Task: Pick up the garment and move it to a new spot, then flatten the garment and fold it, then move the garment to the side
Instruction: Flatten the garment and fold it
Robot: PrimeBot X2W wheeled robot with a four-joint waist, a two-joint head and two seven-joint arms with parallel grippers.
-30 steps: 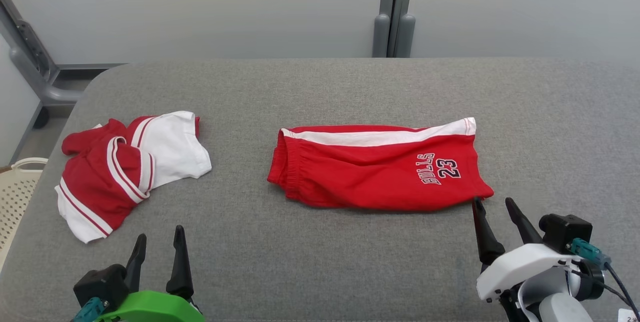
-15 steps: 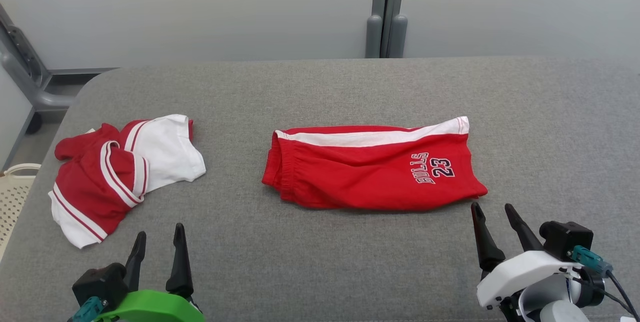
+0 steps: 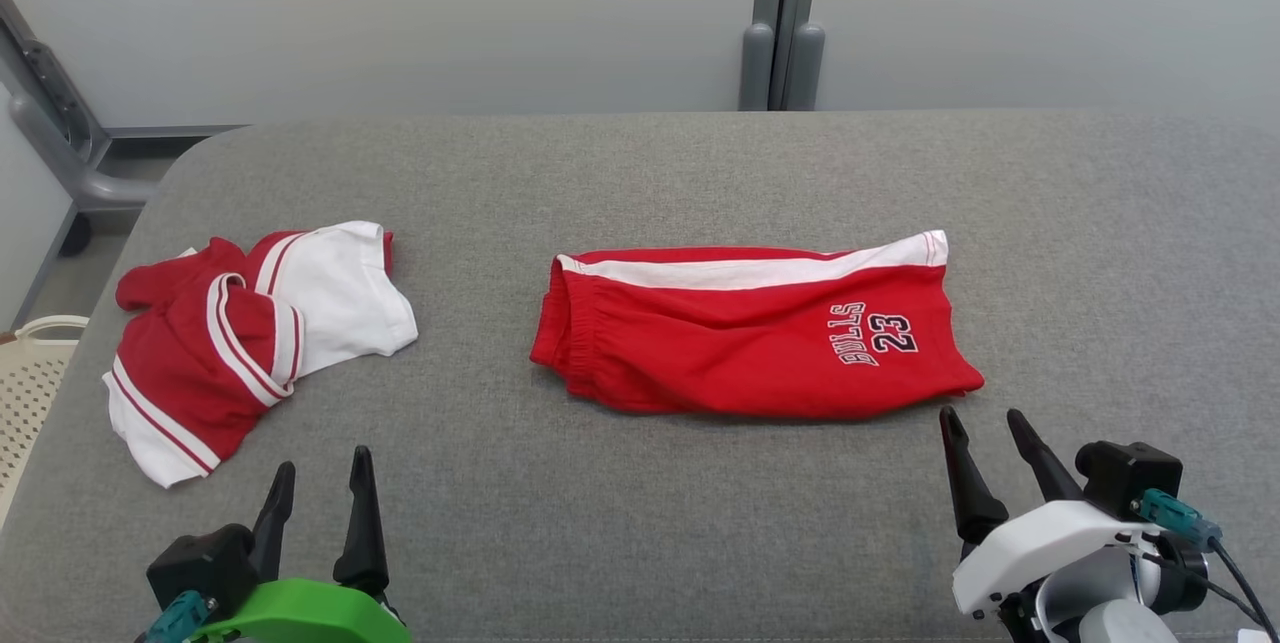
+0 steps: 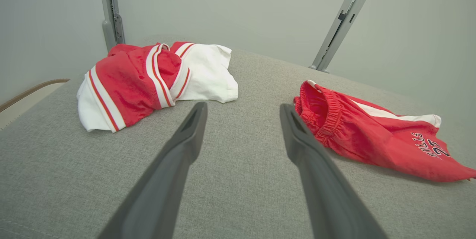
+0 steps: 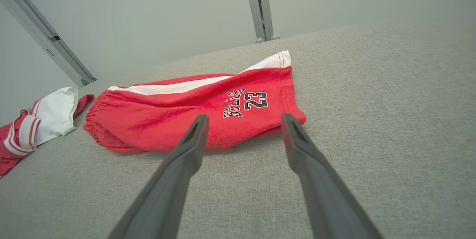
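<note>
Red shorts [image 3: 750, 333] with a white side stripe and the number 23 lay flat at the middle of the frame on a grey padded table [image 3: 640, 173]. Their long axis ran left to right, elastic waistband at the left end and leg hem at the right. The right gripper [image 3: 982, 415], at the lower right, had its two dark fingers spread wide and empty, tips pointing up the frame and stopping just short of the hem's near corner, close but not touching. The left gripper [image 3: 322, 463], at the lower left, was likewise wide apart and holding nothing, well apart from the waistband with bare table between. A crumpled red and white jersey [image 3: 250, 333] sat at the middle left, up the frame from the left gripper. The right arm looked plainly nearer the shorts. A lift or fold would likely start at that hem corner, the left arm reaching up and rightward for the waistband.
</note>
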